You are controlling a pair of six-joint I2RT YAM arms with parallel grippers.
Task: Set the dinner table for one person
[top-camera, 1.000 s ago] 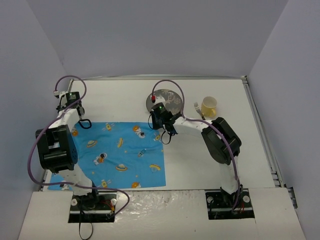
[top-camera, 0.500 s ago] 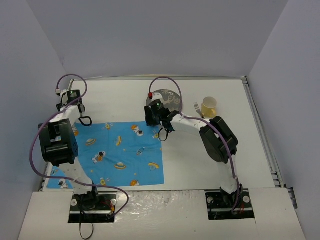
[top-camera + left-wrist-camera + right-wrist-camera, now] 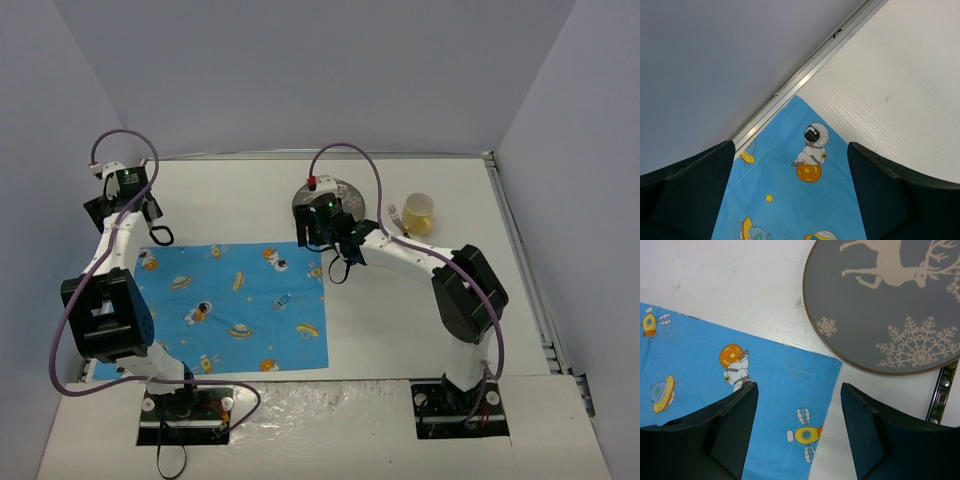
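The dinner table [image 3: 400,310] is a white top with a metal rim. A blue cartoon-print placemat [image 3: 232,305] lies flat on its left half. My left gripper [image 3: 158,234] hovers open over the mat's far left corner [image 3: 807,150], its dark fingers [image 3: 687,195] wide apart with nothing between them. My right gripper [image 3: 309,232] stands open above the mat's far right corner [image 3: 805,390], also empty. A grey plate with a deer and snowflakes [image 3: 890,305] lies just beyond that corner, partly hidden by the right arm in the top view [image 3: 345,195].
A yellow cup [image 3: 419,212] stands at the back right with a fork [image 3: 397,217] lying beside it on its left. The table's metal rim [image 3: 805,75] and grey wall run close to the left of the left gripper. Walls enclose the table on three sides.
Both grippers went from shut to open and let go of the placemat's far corners. The left wrist rose; the right wrist rose too.
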